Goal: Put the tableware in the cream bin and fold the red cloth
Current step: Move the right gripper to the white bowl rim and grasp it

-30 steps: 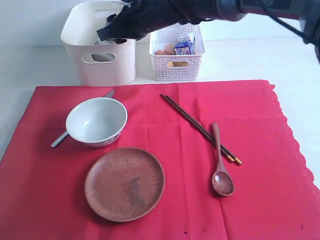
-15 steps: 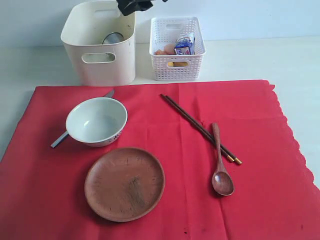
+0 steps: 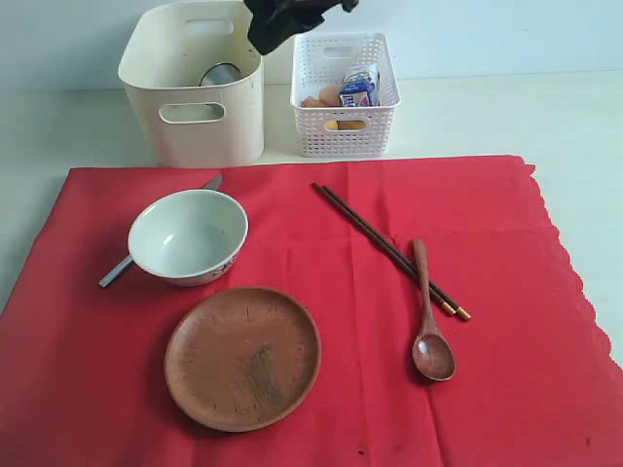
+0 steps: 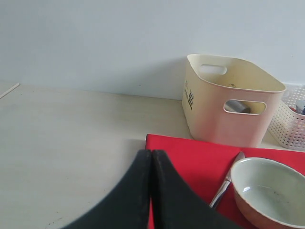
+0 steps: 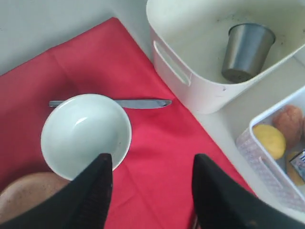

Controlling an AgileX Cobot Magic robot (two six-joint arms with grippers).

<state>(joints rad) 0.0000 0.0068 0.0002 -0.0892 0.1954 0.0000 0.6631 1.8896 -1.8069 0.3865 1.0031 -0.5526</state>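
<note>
Inside cream bin (image 3: 204, 136), steel cup (image 3: 220, 74) sits; right gripper (image 5: 151, 162) high near bin, spread, empty; left gripper (image 4: 151, 155) clenched, empty.

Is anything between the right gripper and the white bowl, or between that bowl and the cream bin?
Yes, a table knife. The open right gripper has free air down to the white bowl. Between bowl and cream plastic bin lie only the red cloth and a flat silver table knife; inside the bin, one steel cup.
</note>
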